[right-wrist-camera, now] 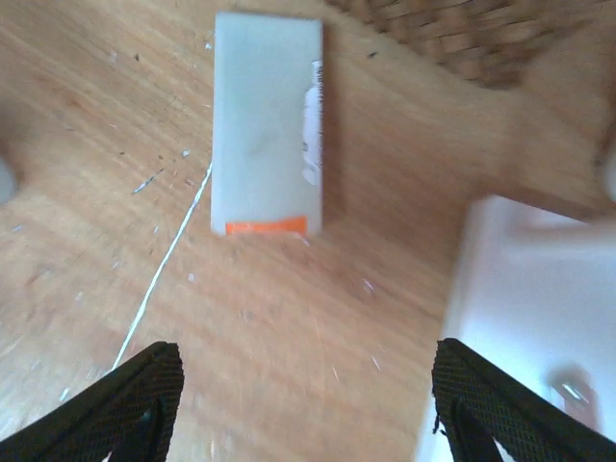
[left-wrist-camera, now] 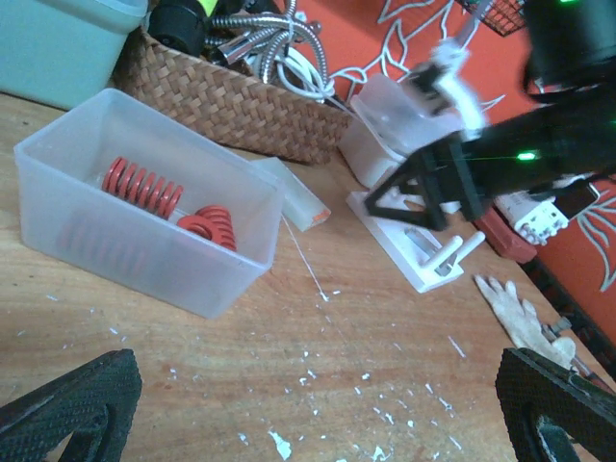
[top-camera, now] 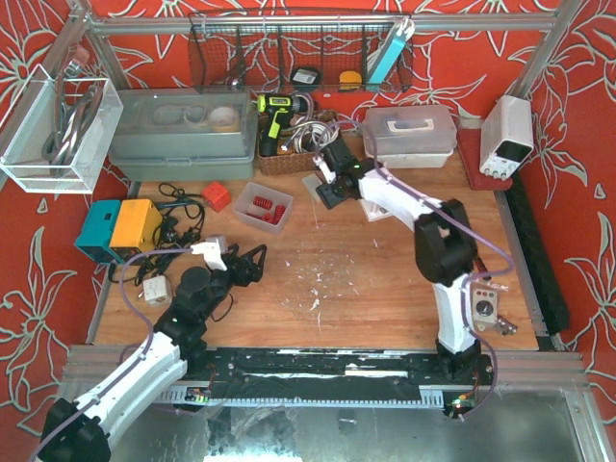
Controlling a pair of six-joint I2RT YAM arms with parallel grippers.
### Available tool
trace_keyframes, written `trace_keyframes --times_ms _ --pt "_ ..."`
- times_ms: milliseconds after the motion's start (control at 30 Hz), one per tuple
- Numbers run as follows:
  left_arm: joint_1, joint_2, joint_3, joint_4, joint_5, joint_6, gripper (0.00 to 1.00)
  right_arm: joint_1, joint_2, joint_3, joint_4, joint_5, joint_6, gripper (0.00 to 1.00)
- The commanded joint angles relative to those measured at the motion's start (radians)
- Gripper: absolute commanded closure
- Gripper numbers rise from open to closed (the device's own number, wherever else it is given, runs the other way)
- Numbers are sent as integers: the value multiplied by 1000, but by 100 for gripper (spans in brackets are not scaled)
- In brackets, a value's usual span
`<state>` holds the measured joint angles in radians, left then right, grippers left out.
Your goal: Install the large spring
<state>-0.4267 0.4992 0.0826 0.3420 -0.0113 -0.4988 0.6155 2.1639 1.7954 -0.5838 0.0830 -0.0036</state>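
Springs (top-camera: 269,205), red, lie in a small clear bin (top-camera: 252,216) on the far left part of the table (top-camera: 366,269), just in front of a basket (top-camera: 285,160) at the far edge. In the top view the left gripper (top-camera: 248,266) hangs over the wood nearer the left edge, well short of the bin and holding nothing. The right gripper (top-camera: 330,192) reaches to the far middle, between the bin and a white fixture (top-camera: 314,181). A red cube (top-camera: 217,195) sits left of the bin, and a teal and orange box (top-camera: 119,229) stands at the left edge.

From the left wrist, the left gripper (left-wrist-camera: 313,409) is spread wide, its fingertips (left-wrist-camera: 67,404) in the two lower corners with bare, flecked wood between them. The bin (left-wrist-camera: 144,255) sits ahead to the left; inside, one long spring (left-wrist-camera: 142,186) lies on its side and a shorter one (left-wrist-camera: 208,227) lies just beside it. A small white box (left-wrist-camera: 296,195) with an orange end lies just to the right of the bin. Beyond it the fixture (left-wrist-camera: 409,252) lies flat with white pegs sticking out, and the right gripper (left-wrist-camera: 423,197) hovers beside it with nothing between its fingers.

From the right wrist, the right gripper (right-wrist-camera: 313,404) is likewise parted wide and empty. The box (right-wrist-camera: 267,120) lies flat on the wood below, orange stripe toward the camera. The fixture (right-wrist-camera: 529,318) fills the right side, blurred, and a corner of the basket (right-wrist-camera: 462,38) shows at the top.
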Motion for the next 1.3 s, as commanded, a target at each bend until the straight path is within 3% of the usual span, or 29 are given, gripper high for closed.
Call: trace_keyframes --times_ms 0,267,433,533,633,1000,1267 --pt "-4 20 39 41 -22 -5 0 -1 -231 -152 47 44 56 26" --pt "-25 238 161 101 141 44 0 -80 -406 -320 -8 113 60 31" --pt "-91 370 237 114 124 124 0 -195 -390 -325 -46 49 47 42" --pt "-180 455 279 89 -3 216 0 -243 -343 -300 -65 11 23 49" --pt "-211 519 292 82 -20 260 0 -274 -282 -258 -83 -5 -3 53" --pt "-233 525 224 170 -47 315 0 -295 -75 -23 -217 -71 -121 66" --pt "-234 520 220 169 -61 311 0 -295 3 59 -278 -69 -137 67"
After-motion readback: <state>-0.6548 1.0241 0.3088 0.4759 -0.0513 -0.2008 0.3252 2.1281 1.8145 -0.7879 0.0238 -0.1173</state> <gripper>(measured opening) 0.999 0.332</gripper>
